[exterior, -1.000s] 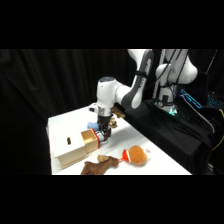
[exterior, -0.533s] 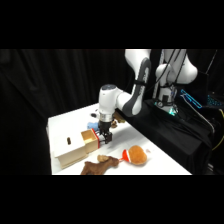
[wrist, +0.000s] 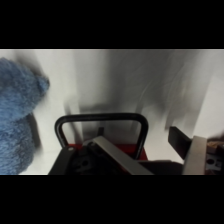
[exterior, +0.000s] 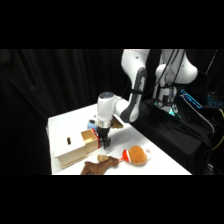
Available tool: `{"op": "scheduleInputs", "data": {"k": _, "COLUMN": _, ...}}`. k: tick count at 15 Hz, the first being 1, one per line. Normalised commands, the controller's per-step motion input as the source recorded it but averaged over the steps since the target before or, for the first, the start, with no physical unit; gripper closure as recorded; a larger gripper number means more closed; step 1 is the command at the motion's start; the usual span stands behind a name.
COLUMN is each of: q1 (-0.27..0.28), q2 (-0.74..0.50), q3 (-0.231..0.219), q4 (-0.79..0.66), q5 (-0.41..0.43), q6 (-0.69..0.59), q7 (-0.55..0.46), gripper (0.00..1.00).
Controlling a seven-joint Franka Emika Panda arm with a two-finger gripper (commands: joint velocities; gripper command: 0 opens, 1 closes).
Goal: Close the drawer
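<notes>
The drawer (exterior: 90,138), tan-orange, sticks out of the right end of a pale wooden box (exterior: 70,150) that has a dark slot (exterior: 66,141) in its top. My gripper (exterior: 104,142) hangs straight down at the drawer's front, right by its black handle (exterior: 101,144). I cannot tell whether it touches the handle. In the wrist view a red strip (wrist: 127,148) shows low in the picture behind the black linkage, with white table beyond it.
A brown plush toy (exterior: 100,164) lies in front of the box near the table's front edge. An orange round plush (exterior: 136,156) sits to its right. A blue plush (exterior: 91,123) (wrist: 17,117) lies behind the drawer, close to the gripper.
The gripper has come down at the drawer's front end. The box and plush toys have not moved.
</notes>
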Motion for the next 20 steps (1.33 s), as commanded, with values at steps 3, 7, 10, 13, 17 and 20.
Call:
{"op": "scheduleInputs", "data": {"k": 3, "q1": 0.085, "q2": 0.15, "q3": -0.075, "q4": 0.19, "q5": 0.073, "q6": 0.10, "q7": 0.01, "gripper": 0.00}}
{"op": "scheduleInputs", "data": {"k": 7, "q1": 0.066, "q2": 0.00, "q3": -0.062, "q4": 0.16, "q5": 0.074, "q6": -0.03, "q7": -0.01, "gripper": 0.00}}
{"op": "scheduleInputs", "data": {"k": 10, "q1": -0.003, "q2": -0.04, "q3": 0.004, "q4": 0.27, "q5": 0.083, "q6": -0.23, "q7": -0.07, "gripper": 0.00}}
{"op": "scheduleInputs", "data": {"k": 13, "q1": 0.002, "q2": 0.03, "q3": 0.013, "q4": 0.37, "q5": 0.061, "q6": -0.29, "q7": -0.07, "gripper": 0.00}}
{"op": "scheduleInputs", "data": {"k": 17, "q1": -0.042, "q2": 0.16, "q3": 0.061, "q4": 0.45, "q5": 0.066, "q6": -0.29, "q7": -0.11, "gripper": 0.00}}
{"op": "scheduleInputs", "data": {"k": 20, "q1": -0.079, "q2": 0.23, "q3": 0.088, "q4": 0.46, "q5": 0.079, "q6": -0.26, "q7": -0.15, "gripper": 0.00}}
